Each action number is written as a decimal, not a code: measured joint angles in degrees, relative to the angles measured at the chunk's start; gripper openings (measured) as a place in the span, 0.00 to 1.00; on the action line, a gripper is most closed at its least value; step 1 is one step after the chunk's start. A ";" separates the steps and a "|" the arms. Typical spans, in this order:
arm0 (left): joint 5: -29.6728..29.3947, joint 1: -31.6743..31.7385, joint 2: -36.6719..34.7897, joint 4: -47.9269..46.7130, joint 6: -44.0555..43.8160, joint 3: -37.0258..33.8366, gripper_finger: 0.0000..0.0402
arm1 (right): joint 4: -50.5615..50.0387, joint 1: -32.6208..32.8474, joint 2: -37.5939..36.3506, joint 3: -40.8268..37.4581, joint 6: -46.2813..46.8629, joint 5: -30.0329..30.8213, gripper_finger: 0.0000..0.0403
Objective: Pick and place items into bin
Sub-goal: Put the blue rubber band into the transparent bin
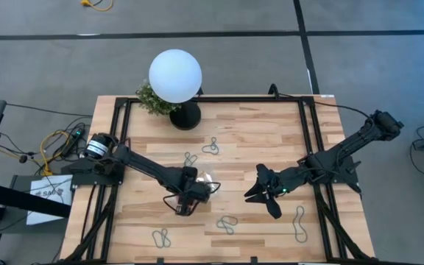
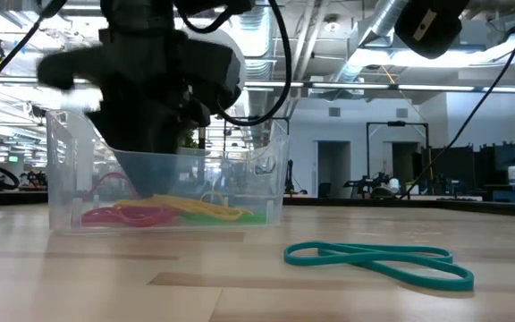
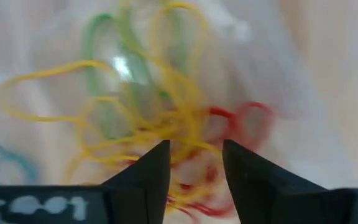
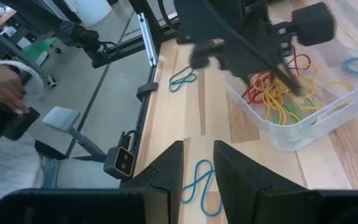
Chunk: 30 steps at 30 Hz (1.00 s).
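I'm watching the bin near the middle of the table, holding a tangle of yellow, red and green loops. The left gripper is reaching down into it, fingers parted and gripping nothing — if a strand is snagging on a finger, lifting could be dragging the whole tangle out, or tipping the light bin. The right gripper is hovering nearby over a blue loop, fingers narrowly apart and empty.

Left hand blurred, hiding bin's middle.
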 joint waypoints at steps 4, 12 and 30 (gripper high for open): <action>9.28 -0.28 0.02 -8.07 3.81 5.25 0.36 | 0.00 0.00 0.00 0.00 0.00 0.02 0.20; 0.96 -5.12 0.00 -29.33 -2.84 24.10 0.36 | 0.00 0.00 0.00 0.00 0.00 0.04 0.20; -4.19 -33.70 -0.04 -27.21 -40.50 23.17 0.36 | 0.00 0.09 0.00 0.00 0.00 0.04 0.20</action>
